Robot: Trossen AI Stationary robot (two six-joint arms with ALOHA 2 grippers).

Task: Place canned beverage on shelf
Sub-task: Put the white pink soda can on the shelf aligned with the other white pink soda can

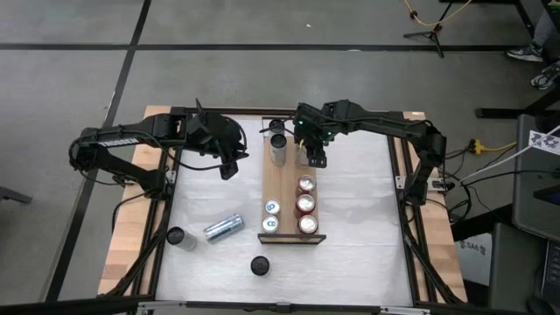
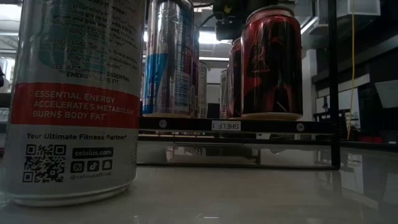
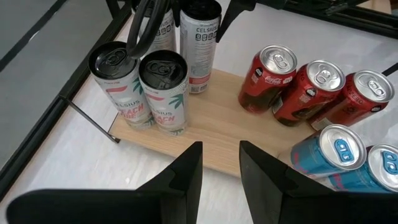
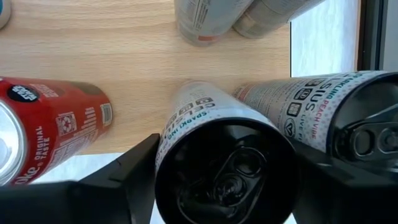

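**Nine cans on the shelf, right gripper around a white one**

Nine cans are visible standing on the shelf, the narrow light-brown plank running down the middle of the table, dark lip at its near end. Three red cans line one side, two blue-topped cans sit beside them near the lip. At the far end stand tall white Celsius cans.

Right gripper is over the far end of the shelf. Right wrist view: its fingers are spread to either side of an upright white can with a black top; contact with the can's wall cannot be told. A second white can stands just beside it and a red can on the other side.

Left gripper hangs off the shelf's left side. Left wrist view: its fingers stand a little apart, holding nothing.

Off the shelf on the table's left: a silver can lying on its side, an upright can, a dark-topped can near the front edge.
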